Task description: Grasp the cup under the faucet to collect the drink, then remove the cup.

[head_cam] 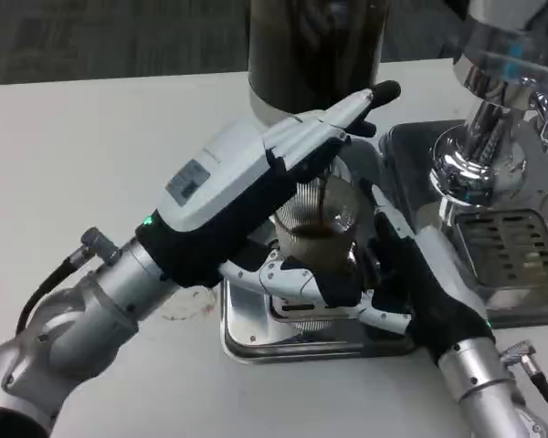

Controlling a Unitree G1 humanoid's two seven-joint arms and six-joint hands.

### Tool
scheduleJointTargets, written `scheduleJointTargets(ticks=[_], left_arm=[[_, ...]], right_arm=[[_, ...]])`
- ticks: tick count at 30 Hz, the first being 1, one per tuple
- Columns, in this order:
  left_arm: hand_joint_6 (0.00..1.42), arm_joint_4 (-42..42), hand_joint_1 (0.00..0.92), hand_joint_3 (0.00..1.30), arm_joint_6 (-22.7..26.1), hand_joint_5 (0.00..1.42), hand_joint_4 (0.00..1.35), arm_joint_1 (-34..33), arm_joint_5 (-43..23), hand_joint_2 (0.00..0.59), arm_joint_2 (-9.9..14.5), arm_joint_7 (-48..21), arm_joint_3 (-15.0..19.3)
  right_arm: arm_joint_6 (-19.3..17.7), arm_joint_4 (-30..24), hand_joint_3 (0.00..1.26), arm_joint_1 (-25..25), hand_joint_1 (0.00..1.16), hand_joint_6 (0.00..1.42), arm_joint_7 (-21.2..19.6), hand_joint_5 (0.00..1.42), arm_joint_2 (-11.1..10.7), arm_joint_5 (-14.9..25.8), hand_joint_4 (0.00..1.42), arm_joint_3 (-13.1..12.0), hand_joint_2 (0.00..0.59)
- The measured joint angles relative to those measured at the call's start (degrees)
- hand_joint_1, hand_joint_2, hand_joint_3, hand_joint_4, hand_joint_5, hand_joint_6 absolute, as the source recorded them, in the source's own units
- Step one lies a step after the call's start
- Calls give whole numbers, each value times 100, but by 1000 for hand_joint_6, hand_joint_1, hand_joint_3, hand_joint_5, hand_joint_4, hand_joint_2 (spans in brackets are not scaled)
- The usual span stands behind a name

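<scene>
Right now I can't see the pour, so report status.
Left hand up at faucet. Right hand open beside ribbed clear plastic cup, dark drink streaming in, over steel drip tray. Nothing in the way.

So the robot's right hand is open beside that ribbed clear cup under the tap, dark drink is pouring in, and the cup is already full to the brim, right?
Not quite. In the head view the ribbed clear cup is only partly filled, with dark liquid low in it, well below the rim. The rest holds: the right hand is open beside the cup and a dark stream runs into it.

Clear ribbed cup (pixel 324 233) stands upright on the drip tray (pixel 256 342), dark drink streaming in.
</scene>
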Motion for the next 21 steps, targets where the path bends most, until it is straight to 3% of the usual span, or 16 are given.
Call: scheduleJointTargets(ticks=[15, 21], left_arm=[[171, -118, 0, 0, 190, 201, 0, 77, -10, 69, 123, 1, 84], [143, -350, 0, 0, 246, 187, 0, 246, -5, 81, 111, 146, 358]], right_arm=[[-620, 920, 0, -504, 573, 103, 14, 0, 270, 234, 0, -8, 201], [-722, 1034, 0, -554, 577, 109, -1, 0, 345, 251, 0, -14, 199]])
